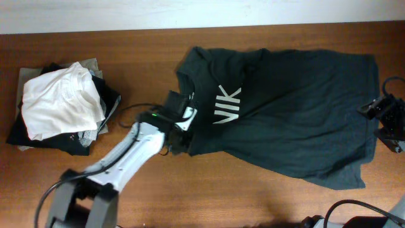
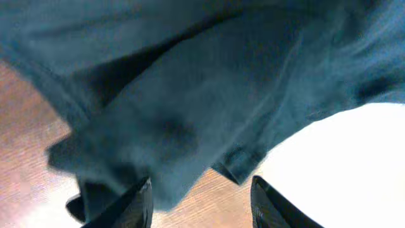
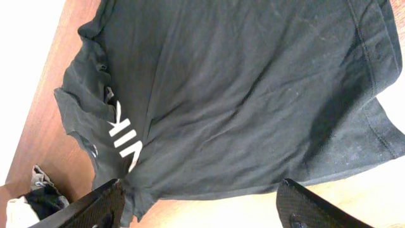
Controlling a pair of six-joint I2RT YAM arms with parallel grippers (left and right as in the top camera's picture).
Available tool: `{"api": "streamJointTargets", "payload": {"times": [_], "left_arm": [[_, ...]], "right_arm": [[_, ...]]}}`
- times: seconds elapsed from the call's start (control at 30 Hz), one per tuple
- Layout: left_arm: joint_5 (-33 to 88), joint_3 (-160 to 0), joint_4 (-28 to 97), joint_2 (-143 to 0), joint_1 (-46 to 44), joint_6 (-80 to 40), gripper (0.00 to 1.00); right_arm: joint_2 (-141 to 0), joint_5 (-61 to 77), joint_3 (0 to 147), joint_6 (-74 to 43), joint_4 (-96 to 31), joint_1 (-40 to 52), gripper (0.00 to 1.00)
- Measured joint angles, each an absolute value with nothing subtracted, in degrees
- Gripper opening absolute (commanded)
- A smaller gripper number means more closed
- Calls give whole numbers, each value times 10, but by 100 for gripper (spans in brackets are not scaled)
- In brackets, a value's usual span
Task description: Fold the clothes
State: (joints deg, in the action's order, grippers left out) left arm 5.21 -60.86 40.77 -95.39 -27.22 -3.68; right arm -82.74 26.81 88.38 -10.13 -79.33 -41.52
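The dark charcoal T-shirt lies spread on the wooden table with its white letters near the collar at the left. It also shows in the left wrist view and the right wrist view. My left gripper is at the shirt's near-left edge by the sleeve. Its jaws are open, with loose fabric against the left finger and bare wood between them. My right gripper is high above the shirt's right hem. Its jaws are wide open and empty, well above the shirt's edge.
A pile with a white folded shirt on grey and black garments sits at the far left of the table. The table's back edge meets a white wall. Cables lie near the front edge.
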Motion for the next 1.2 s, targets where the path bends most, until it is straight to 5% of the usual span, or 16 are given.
{"api": "streamJointTargets", "payload": {"times": [0.07,0.17,0.37,0.47,0.57,0.67,0.77,0.87,1.1,1.17,1.2], "left_arm": [[1,-609,387,-996,-289,-11,45],[-56,-608,354,-1031,-288,7,2],[-7,-763,615,-1046,-288,38,0],[29,-880,654,-1043,-288,90,13],[34,-886,549,-1057,-288,133,99],[32,-891,520,-1129,-277,115,99],[57,-891,619,-1145,-267,76,98],[90,-891,715,-1145,-268,64,77],[144,-757,585,-1137,-271,12,75],[153,-739,536,-1134,-272,-14,68],[158,-739,500,-1134,-273,-25,52]], "right_arm": [[-827,265,884,-101,-793,-415,81],[-827,264,884,-101,-793,-415,81],[-828,255,883,-102,-792,-415,81],[-828,253,883,-102,-792,-415,81],[-828,253,883,-103,-790,-415,81],[-828,253,883,-102,-789,-415,81],[-828,253,883,-103,-788,-415,81],[-829,253,883,-103,-789,-415,82],[-829,240,883,-103,-781,-415,81],[-829,240,883,-103,-782,-415,81],[-829,239,883,-103,-782,-415,81]]}}
